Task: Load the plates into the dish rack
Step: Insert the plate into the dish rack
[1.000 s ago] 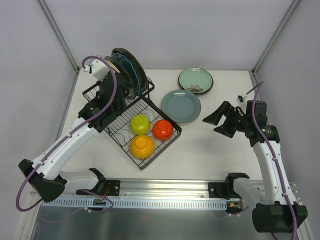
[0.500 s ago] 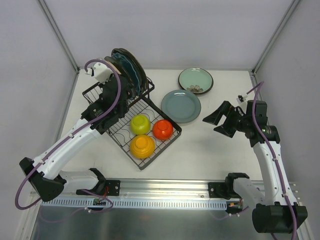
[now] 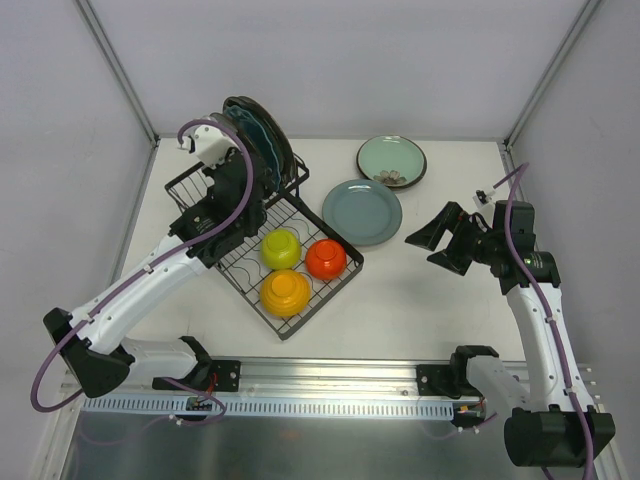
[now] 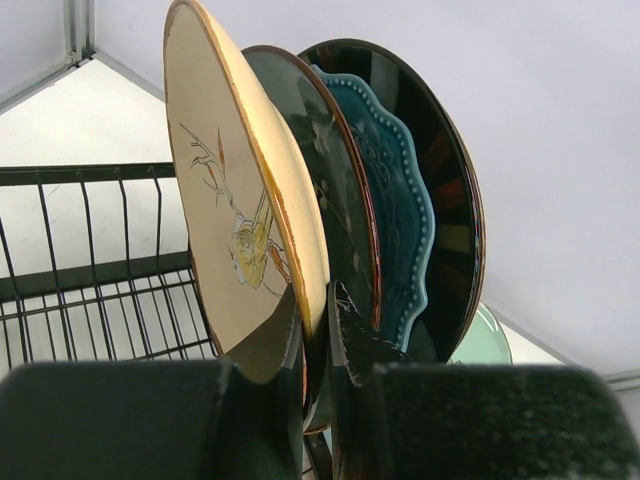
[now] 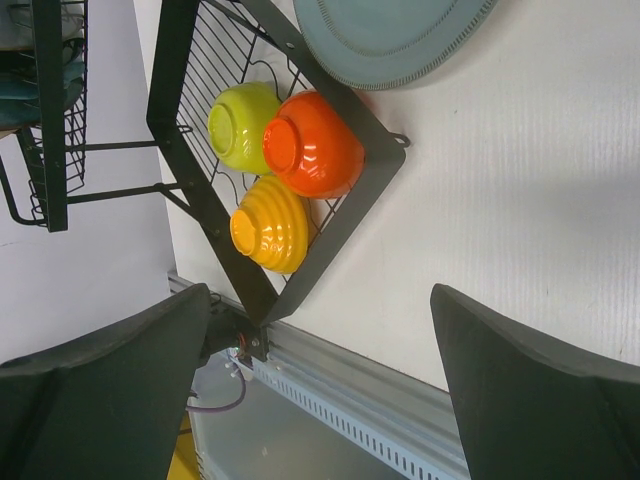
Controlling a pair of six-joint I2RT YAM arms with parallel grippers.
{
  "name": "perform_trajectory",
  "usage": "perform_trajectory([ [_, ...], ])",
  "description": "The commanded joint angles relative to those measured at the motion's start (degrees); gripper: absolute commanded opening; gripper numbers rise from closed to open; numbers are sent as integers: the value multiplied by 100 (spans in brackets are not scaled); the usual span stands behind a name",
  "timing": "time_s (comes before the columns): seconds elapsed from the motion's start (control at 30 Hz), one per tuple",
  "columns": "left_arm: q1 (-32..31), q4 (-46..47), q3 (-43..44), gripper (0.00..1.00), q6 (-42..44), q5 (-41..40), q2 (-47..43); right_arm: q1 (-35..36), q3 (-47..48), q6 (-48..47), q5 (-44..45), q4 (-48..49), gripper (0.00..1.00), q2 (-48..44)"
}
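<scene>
over the table (image 3: 430, 300), left gripper (image 4: 320, 395) held plate (image 4: 230, 220) still.

White counter (image 3: 440, 300), flat, walled on three sides. Directly on it: black wire dish rack (image 3: 321, 300) at left-centre, set at an angle; grey-blue plate (image 3: 361, 211) lying flat just right of the rack; mint green plate (image 3: 391, 161) flat behind it, rims close or touching, unclear which.
</scene>
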Motion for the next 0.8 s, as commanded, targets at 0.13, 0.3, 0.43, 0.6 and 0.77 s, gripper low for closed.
perform_trajectory([
  [0.13,-82,695,157,0,-208,-213,-155,-44,-3,-50,-135,227,96,-123],
  [0.3,-82,695,-72,0,-296,-284,-190,-53,-12,-59,-135,218,96,-114],
  [0.43,-82,694,-221,0,-349,-328,-226,-44,-3,-59,-135,227,96,-106],
  [0.6,-73,694,-345,11,-349,-337,-217,-53,-21,-68,-126,218,96,-106],
  [0.77,-82,694,-345,30,-279,-249,-243,-45,5,-68,-118,209,96,-106],
])
